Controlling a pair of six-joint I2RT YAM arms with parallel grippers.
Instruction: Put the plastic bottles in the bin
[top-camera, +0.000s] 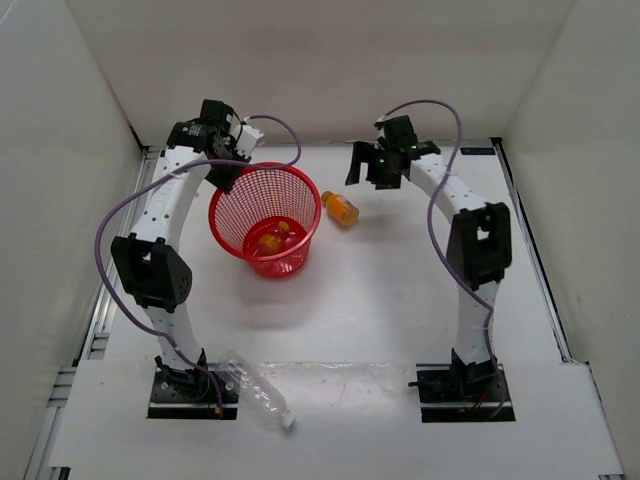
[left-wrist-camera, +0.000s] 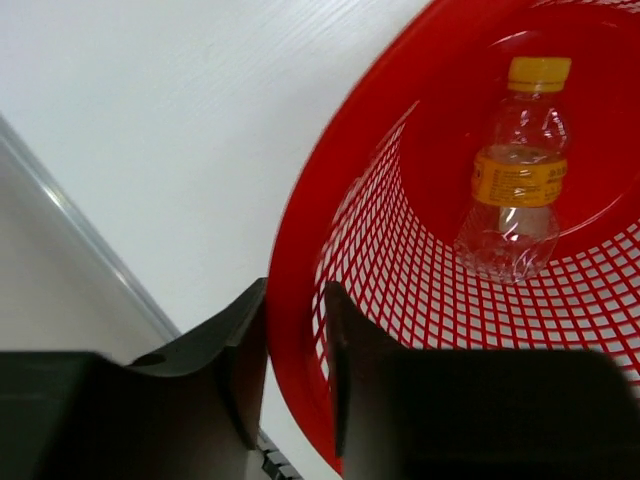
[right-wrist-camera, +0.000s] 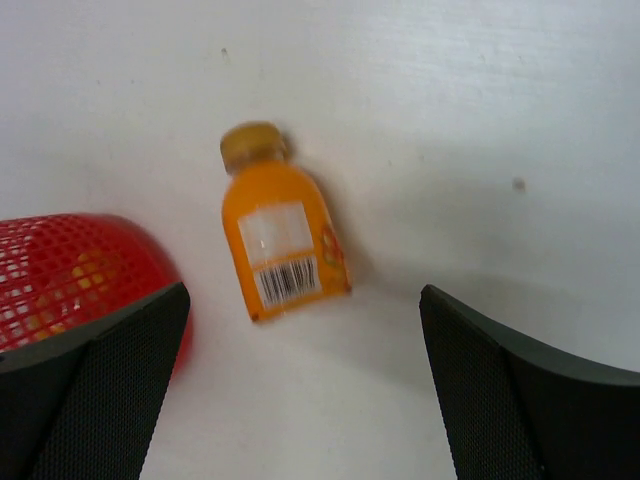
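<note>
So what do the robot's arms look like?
The left arm and right arm are white tubes with chunky black joints. A thin purple cable loops along each one. The left tool and right tool are black, with two fingers each. The right one's fingers look finely dotted, and little green lights glow behind them.

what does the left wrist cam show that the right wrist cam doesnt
Only the left wrist view: the left gripper shut on the rim of the red basket, and a bottle with a yellow cap lying inside that basket.
Only the right wrist view: an orange bottle lying on its side on the white table, seen between the open fingers of the right gripper.
Both: the red basket and the white table.
</note>
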